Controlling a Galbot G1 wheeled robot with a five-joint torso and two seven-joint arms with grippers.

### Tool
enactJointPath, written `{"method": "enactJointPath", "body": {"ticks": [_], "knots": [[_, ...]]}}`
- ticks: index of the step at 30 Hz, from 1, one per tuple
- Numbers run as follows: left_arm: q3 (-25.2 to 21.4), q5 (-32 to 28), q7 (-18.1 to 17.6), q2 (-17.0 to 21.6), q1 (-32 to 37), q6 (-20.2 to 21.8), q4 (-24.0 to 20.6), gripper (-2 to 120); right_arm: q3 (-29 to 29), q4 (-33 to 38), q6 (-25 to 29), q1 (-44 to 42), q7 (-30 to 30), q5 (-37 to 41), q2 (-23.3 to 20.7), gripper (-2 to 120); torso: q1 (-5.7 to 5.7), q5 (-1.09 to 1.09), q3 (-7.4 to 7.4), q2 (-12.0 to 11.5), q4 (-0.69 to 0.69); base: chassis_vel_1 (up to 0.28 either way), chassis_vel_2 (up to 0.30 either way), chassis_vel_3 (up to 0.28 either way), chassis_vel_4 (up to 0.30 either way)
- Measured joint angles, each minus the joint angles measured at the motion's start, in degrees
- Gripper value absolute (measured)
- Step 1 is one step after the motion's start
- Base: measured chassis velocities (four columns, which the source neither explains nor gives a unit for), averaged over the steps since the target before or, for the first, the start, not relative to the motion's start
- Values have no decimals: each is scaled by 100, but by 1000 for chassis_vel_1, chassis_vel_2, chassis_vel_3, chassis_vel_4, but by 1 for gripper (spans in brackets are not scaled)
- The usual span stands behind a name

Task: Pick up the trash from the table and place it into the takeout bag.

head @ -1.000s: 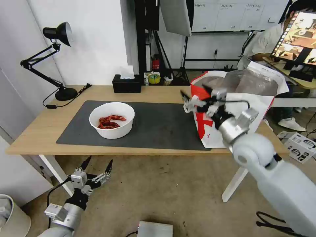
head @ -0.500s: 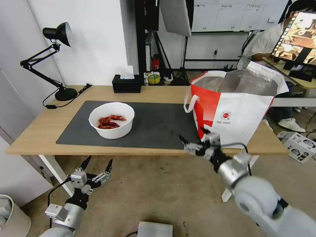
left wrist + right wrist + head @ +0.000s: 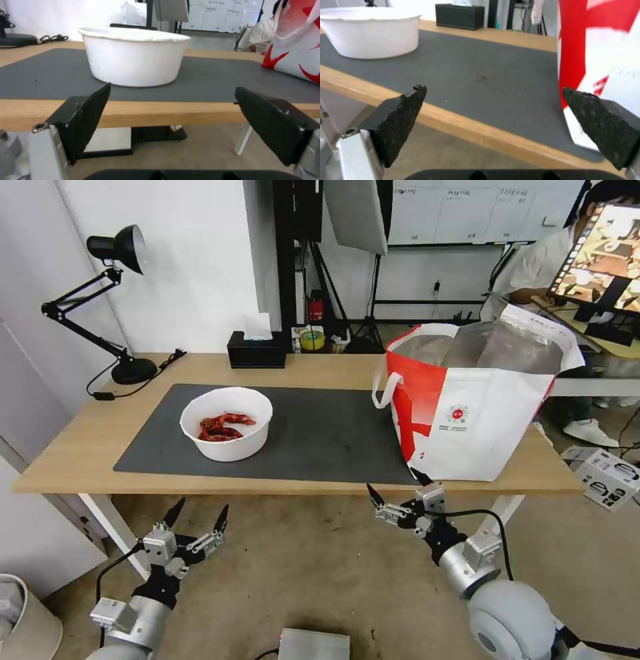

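A white round bowl [image 3: 227, 423] of red crayfish shells stands on the dark grey mat [image 3: 320, 433] of the light-wood table [image 3: 80, 447]; it also shows as the bowl [image 3: 133, 56] and the bowl [image 3: 370, 31] in the wrist views. The white-and-red takeout bag [image 3: 477, 403] stands upright and open at the table's right end, its foil lining showing. My right gripper [image 3: 399, 492] hangs open and empty in front of the table's front edge, near the bag. Low at the left, in front of the table, is my left gripper [image 3: 198, 508], open and empty.
A black tissue box [image 3: 257, 352] sits at the table's back edge, a black desk lamp [image 3: 110, 300] at its back left corner. A white bin [image 3: 23, 623] stands on the floor at the left, a cardboard box [image 3: 610, 477] at the right.
My right arm has come down from in front of the bag's mouth to just before the table's front edge, its gripper open throughout. The left arm has stayed put.
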Motion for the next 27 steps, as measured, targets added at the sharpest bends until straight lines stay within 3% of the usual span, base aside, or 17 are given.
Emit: {"method": "enactJointPath", "body": {"ticks": [27], "knots": [[-38, 28, 13, -43, 85, -40, -11, 100, -122, -309, 283, -205, 362, -4, 359, 100, 0, 0, 0, 0, 0, 0, 0, 0, 0]]}}
